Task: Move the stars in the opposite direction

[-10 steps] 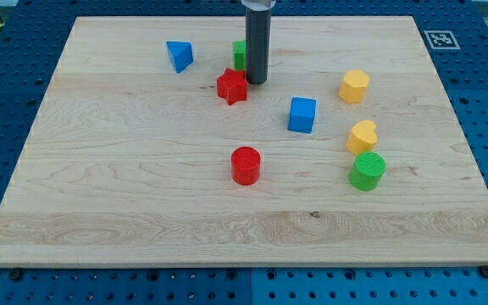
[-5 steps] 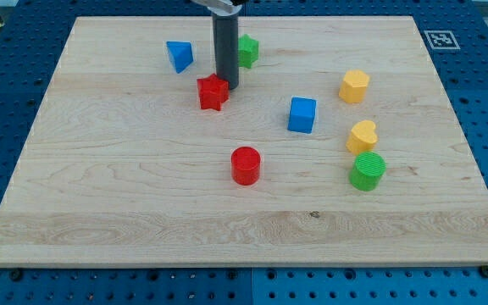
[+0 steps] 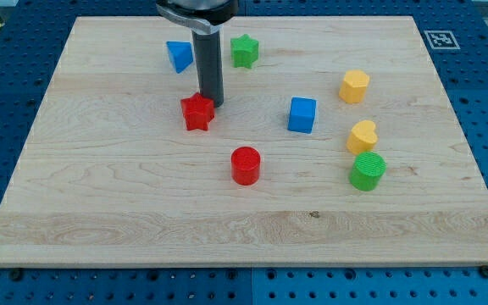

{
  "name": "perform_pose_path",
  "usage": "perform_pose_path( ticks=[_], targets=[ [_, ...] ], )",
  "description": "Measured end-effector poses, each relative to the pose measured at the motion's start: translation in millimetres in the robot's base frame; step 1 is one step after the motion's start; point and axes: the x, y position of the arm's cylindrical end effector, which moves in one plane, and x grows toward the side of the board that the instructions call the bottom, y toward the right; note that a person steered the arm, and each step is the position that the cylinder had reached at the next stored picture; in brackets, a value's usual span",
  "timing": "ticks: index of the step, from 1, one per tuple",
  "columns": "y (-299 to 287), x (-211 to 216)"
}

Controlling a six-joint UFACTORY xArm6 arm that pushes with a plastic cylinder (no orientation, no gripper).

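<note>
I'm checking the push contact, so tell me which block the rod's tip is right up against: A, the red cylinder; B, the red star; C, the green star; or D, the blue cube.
B: my tip sits at the upper-right edge of the red star, while the green star, the blue cube and the red cylinder all stand clear of it.
</note>
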Motion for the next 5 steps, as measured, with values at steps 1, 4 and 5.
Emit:
perform_pose_path(
  ticks=[1,4,5],
  targets=[
    [-0.7,7.9],
    [64.5,10.7],
    [66.0,23.3]
  ],
)
